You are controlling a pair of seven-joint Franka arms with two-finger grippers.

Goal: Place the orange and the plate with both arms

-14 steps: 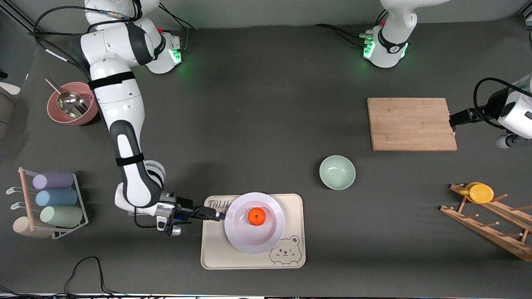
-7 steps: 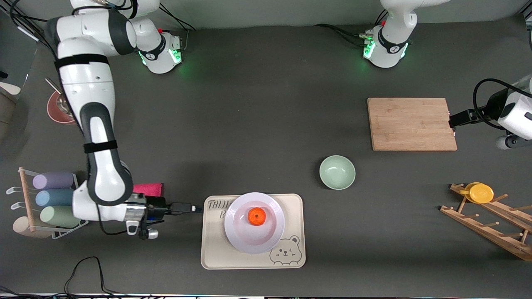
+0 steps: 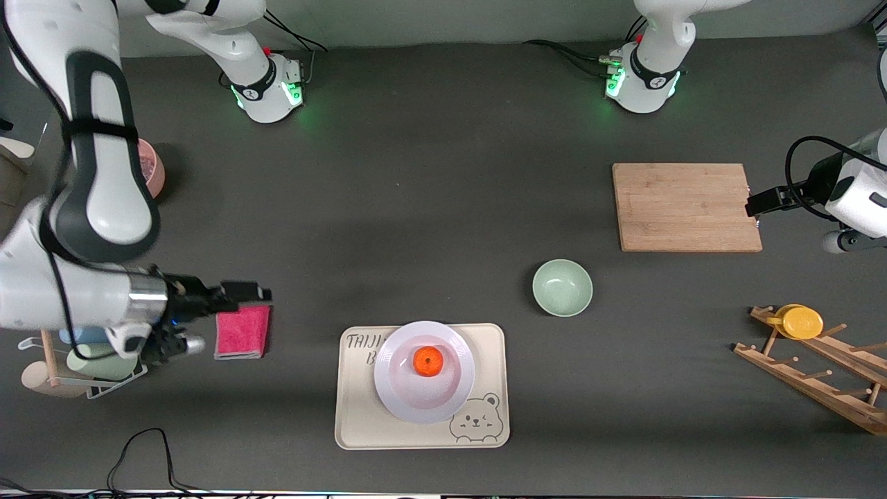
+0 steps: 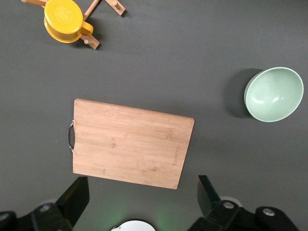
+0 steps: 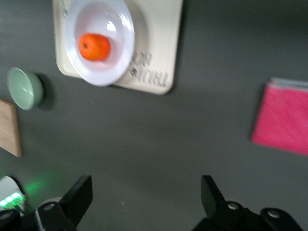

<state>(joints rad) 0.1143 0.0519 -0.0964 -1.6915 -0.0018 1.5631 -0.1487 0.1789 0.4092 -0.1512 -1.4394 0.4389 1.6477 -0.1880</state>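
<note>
1. Retreating: right claw point(image 3: 246, 292), fingers apart and empty, has pulled off the plate point(image 3: 424, 371) toward the worktop's right-arm edge, above the pink cloth point(image 3: 241, 332).
2. Left claw point(image 3: 762, 202) waits spread by the cutting board point(image 3: 686, 206).
3. One orange point(image 3: 428, 360) sits in one plate on the bear tray point(image 3: 360, 423); placement looks done.

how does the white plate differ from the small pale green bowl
The round white glossy plate is wider and shallower than the small pale-green bowl. The plate holds the small bright orange; the bowl holds nothing. The plate sits on the beige rectangular bear tray; the bowl stands directly on the dark table, farther from the front camera. Both are round, upright and untouched by either tool.
</note>
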